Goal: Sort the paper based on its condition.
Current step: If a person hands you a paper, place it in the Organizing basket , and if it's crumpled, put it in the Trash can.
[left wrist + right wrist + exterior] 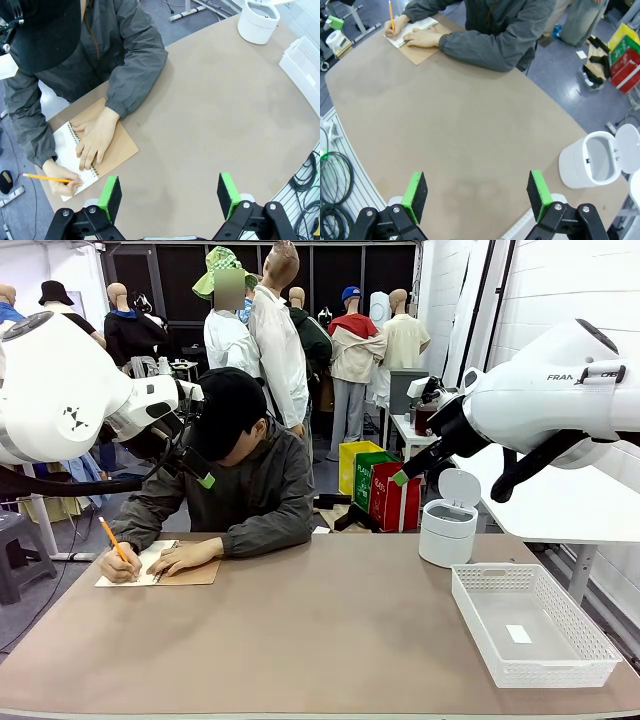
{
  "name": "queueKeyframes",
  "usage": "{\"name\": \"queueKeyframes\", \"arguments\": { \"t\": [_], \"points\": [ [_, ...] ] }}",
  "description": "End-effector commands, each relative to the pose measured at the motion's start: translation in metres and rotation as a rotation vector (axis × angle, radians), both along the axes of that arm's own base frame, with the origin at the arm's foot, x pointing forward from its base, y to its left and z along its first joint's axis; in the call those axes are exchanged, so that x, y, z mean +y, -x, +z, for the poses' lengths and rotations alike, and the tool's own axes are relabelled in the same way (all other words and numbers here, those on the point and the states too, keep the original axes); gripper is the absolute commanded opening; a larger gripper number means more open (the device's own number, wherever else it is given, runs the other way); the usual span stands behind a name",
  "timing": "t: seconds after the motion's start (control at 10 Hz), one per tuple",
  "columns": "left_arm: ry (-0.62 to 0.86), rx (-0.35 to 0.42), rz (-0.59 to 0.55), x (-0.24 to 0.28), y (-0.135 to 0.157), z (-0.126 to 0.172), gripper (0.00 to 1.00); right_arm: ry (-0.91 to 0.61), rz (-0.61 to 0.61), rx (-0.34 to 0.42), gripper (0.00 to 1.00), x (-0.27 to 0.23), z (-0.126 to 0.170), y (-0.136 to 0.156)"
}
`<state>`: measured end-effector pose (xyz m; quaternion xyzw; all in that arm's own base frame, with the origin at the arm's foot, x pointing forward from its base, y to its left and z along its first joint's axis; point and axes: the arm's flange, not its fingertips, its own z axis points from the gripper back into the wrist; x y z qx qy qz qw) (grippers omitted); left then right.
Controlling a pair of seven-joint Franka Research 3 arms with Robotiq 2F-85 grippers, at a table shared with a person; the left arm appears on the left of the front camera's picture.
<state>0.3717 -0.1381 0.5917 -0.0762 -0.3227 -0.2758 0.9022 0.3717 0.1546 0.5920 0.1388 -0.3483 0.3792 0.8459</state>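
Left gripper (169, 186): green pads well apart, jaws wide open, nothing between them. It hangs above the brown table (210, 110), clear of the surface.

Right gripper (476, 192): same state, jaws spread fully and empty, also held over the table (in the front view both arms are raised, 1 at each side).

Paper (64, 147): white page of a spiral-bound notebook (122, 150) with a brown cover, at the far left of the table in front of the person. The spiral runs along the page's edge; the sheet is bound.

1 hand (97, 142) lies flat across page and cover. The other hand (62, 182) holds a yellow pencil (45, 177), tip on the paper.

White bin (445, 540), lid flipped up, stands at the far right of the table. White mesh basket (550, 672) sits nearer, along the right edge, with 1 small white scrap on its floor.

Both grippers are well apart from the paper.
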Motion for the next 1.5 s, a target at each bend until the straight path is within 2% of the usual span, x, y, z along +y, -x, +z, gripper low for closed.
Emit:
{"name": "queueKeyframes", "arguments": {
  "t": [0.0, 1.4],
  "points": [
    [0.002, -0.003, 0.001, 0.0008, -0.0004, 0.0020, 1.00, -0.003, 0.003, 0.002, 1.00, -0.0002, -0.0005, 0.0000],
    [0.002, -0.003, 0.001, 0.0008, -0.0004, 0.0020, 1.00, -0.003, 0.003, 0.002, 1.00, -0.0002, -0.0005, 0.0000]
  ]
}}
